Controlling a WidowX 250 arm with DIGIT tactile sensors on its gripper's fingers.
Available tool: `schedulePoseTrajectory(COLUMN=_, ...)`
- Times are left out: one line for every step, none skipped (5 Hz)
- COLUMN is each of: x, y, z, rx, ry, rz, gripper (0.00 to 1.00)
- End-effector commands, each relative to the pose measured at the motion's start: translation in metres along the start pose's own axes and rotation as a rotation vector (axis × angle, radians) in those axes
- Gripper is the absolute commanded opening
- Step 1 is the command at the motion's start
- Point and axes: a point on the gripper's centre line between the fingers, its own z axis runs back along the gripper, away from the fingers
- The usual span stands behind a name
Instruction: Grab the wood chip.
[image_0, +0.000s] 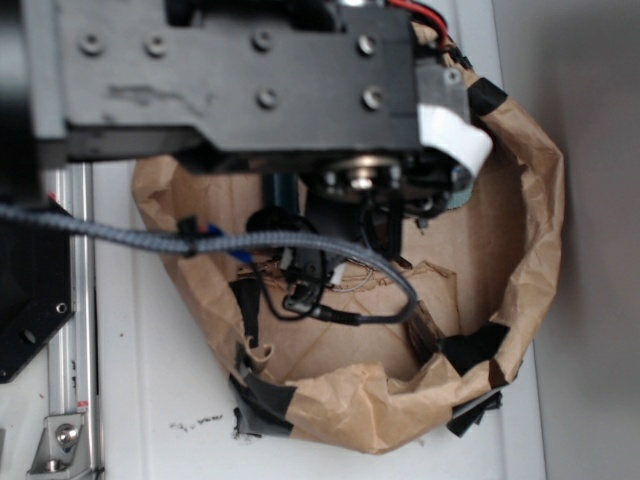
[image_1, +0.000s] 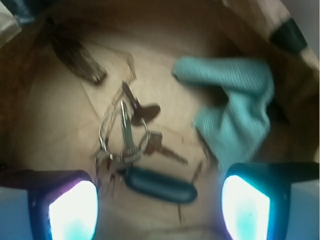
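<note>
the wrist view shows the contents best: the wood chip (image_1: 77, 57) lies at ten o'clock, the keys (image_1: 127, 132) at centre above a dark green fob (image_1: 160, 185), a teal cloth (image_1: 232, 107) at two o'clock. from outside, the arm (image_0: 230, 75) covers the paper bag (image_0: 520, 200). the gripper (image_1: 160, 207) hangs spread wide, empty, well apart from the chip.

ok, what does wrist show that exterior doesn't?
Wrist only: keys, fob, teal cloth laid out in full, gripper open over the fob. Exterior only: arm body, cables, white table outside the bag. Both: paper bag, wood chip, untouched.
</note>
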Motion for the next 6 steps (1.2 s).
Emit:
schedulePoseTrajectory(x=0.03, y=-0.037, z=0.002, rx=0.025, ry=-0.17, rz=-0.307, gripper=1.0)
schedulePoseTrajectory(x=0.037, y=-0.053, z=-0.01, rx=0.035, ry=-0.2, rz=-0.405, gripper=1.0)
schedulePoseTrajectory(x=0.04, y=-0.051, z=-0.023, rx=-0.002, ry=-0.26, rz=-0.453, gripper=1.0)
schedulePoseTrajectory(x=0.044, y=-0.05, z=-0.032, rx=-0.02, ry=-0.264, rz=-0.474, gripper=1.0)
schedulePoseTrajectory(x=0.046, y=-0.049, z=-0.036, rx=-0.073, ry=-0.288, rz=-0.477, gripper=1.0)
schedulePoseTrajectory(x=0.052, y=-0.05, z=-0.038, rx=-0.108, ry=-0.309, rz=-0.476, gripper=1.0)
